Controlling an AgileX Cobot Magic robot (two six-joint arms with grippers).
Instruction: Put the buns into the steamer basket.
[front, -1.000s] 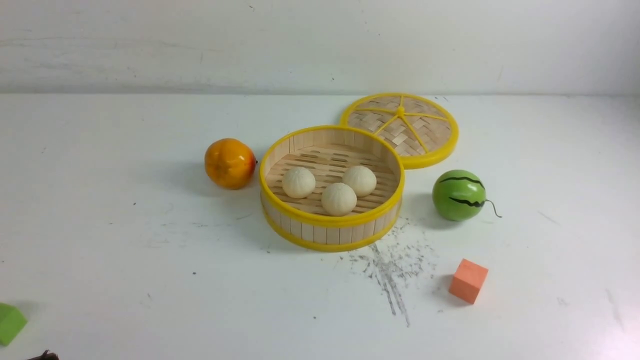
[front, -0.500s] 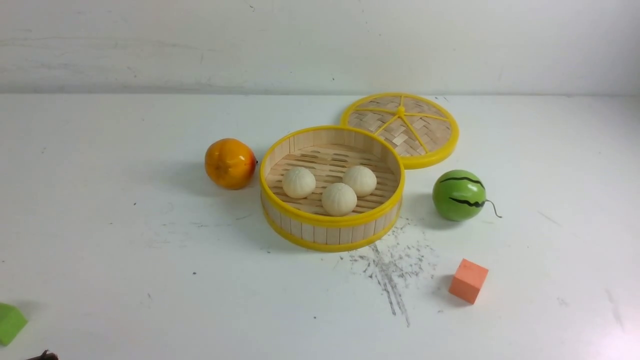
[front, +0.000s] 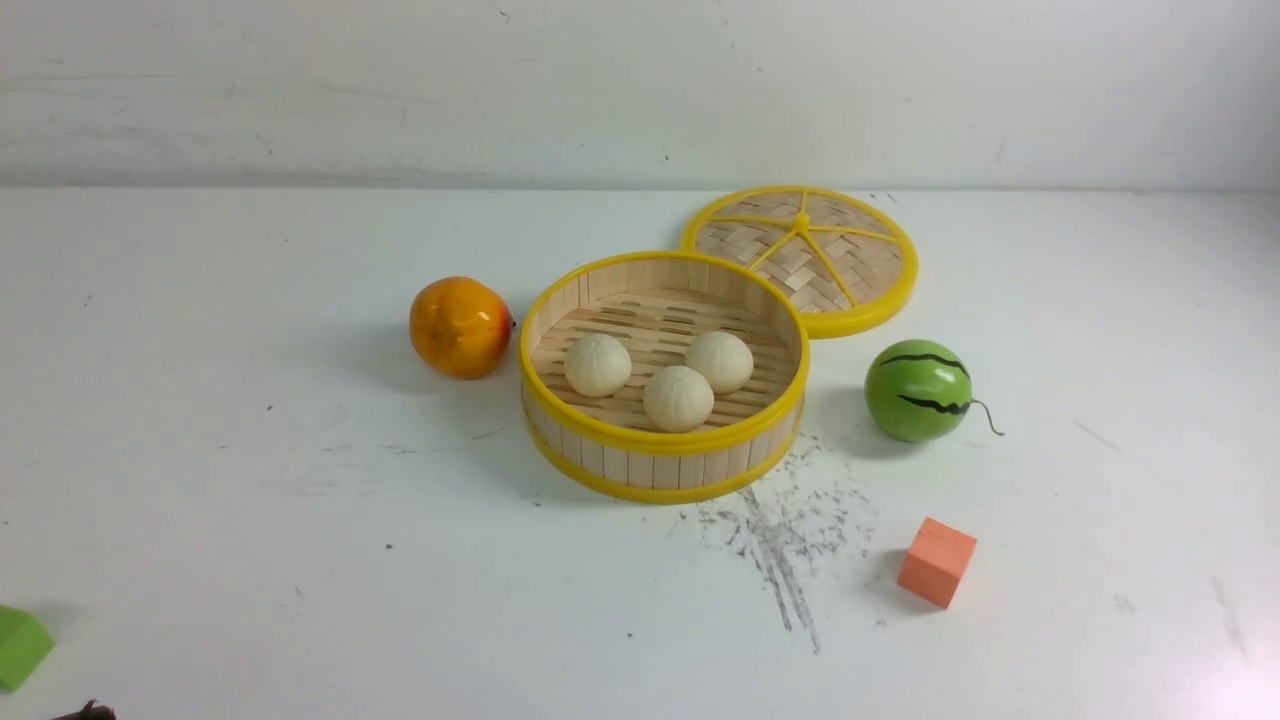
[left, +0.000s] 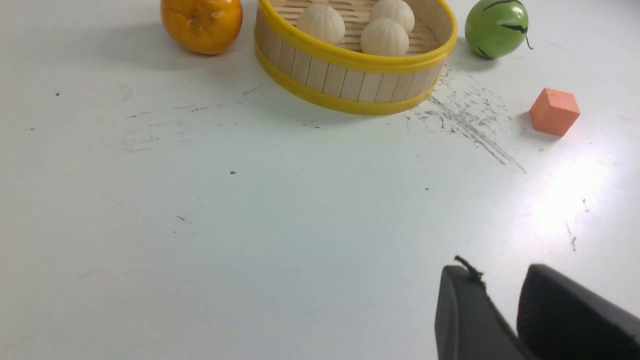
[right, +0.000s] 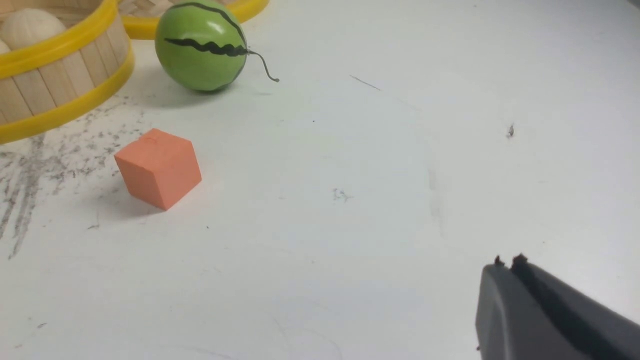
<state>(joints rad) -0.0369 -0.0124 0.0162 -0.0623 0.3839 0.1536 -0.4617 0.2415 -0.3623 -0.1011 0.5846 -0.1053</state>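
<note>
From the front we look down and forward over the white bench (front: 250, 560) toward the back wall, with the round bamboo steamer basket with yellow rims (front: 662, 470) at mid-distance. Our left wrist camera sits low and close to the bench, facing the same basket (left: 350, 82) beyond the left tool (left: 500, 285). Our right wrist camera, lower still, shares the small orange cube (right: 159, 167) and the green striped watermelon ball (right: 200, 47) with both.

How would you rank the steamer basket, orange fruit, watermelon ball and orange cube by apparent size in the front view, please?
1. steamer basket
2. orange fruit and watermelon ball: look alike, not ranked
3. orange cube, smallest although nearest the camera
</note>
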